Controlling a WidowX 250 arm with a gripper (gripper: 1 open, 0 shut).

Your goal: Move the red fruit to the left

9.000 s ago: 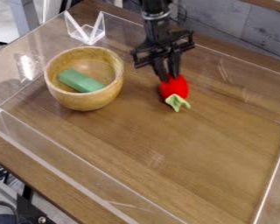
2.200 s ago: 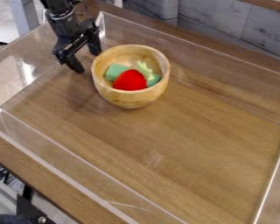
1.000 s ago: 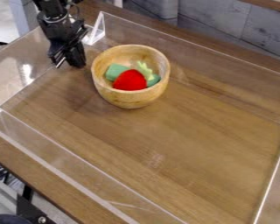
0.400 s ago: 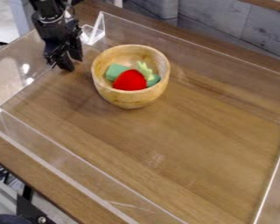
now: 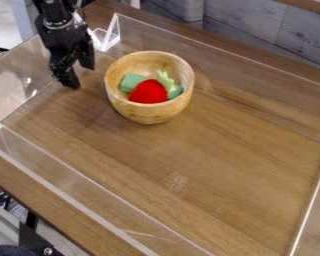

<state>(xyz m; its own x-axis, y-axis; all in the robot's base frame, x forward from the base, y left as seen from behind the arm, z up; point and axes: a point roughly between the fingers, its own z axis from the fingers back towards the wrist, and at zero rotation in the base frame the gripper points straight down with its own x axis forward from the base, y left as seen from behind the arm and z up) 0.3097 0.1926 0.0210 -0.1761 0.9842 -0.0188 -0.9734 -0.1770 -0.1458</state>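
The red fruit (image 5: 149,91) lies inside the wooden bowl (image 5: 131,110) in the upper middle of the table, its light green stem toward the bowl's right side. A flat green block (image 5: 129,80) rests in the bowl beside it. My black gripper (image 5: 68,74) hangs to the left of the bowl, near the clear tray's left wall. Its fingers are spread apart with nothing between them, and it does not touch the bowl.
A clear plastic wall (image 5: 16,75) rings the wooden table on all sides. A folded clear plastic piece (image 5: 107,32) stands at the back behind the gripper. Bare wood (image 5: 190,180) stretches in front of and to the right of the bowl.
The gripper has spread its fingers from shut to open while edging slightly left and forward. The bowl and the fruit in it have stayed put.
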